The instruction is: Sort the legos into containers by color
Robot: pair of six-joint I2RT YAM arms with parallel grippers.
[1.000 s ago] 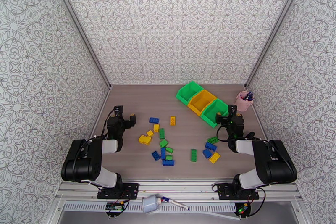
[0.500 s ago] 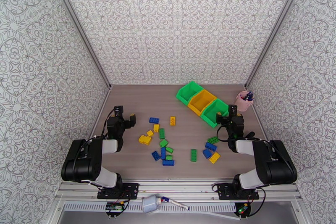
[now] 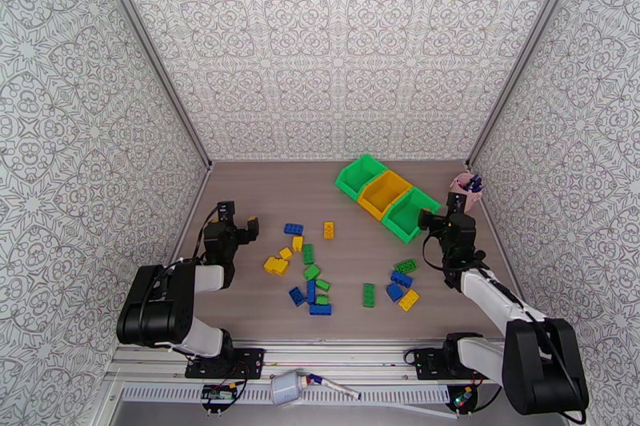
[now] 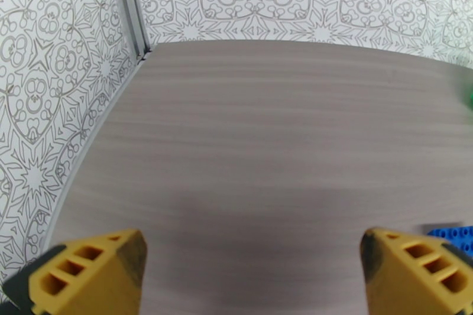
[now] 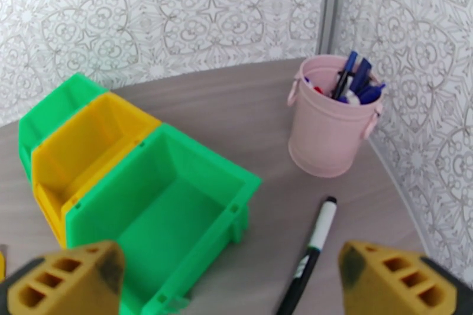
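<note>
Wood-grain table (image 3: pixel 264 196) carries the containers (image 3: pixel 385 193). Right gripper (image 5: pixel 230 281) hangs just beside their nearest green bin, jaws wide and empty. Left gripper (image 4: pixel 254 269), equally wide, sits well left of them. Legos (image 3: pixel 312 272) lie scattered nearer than the containers.

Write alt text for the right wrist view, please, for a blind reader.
Three joined open-top plastic bins, two green flanking one yellow, sit on a grey wooden table, left of a pink cup of pens and a black-and-white marker pen. The open right gripper frames the bottom.
</note>
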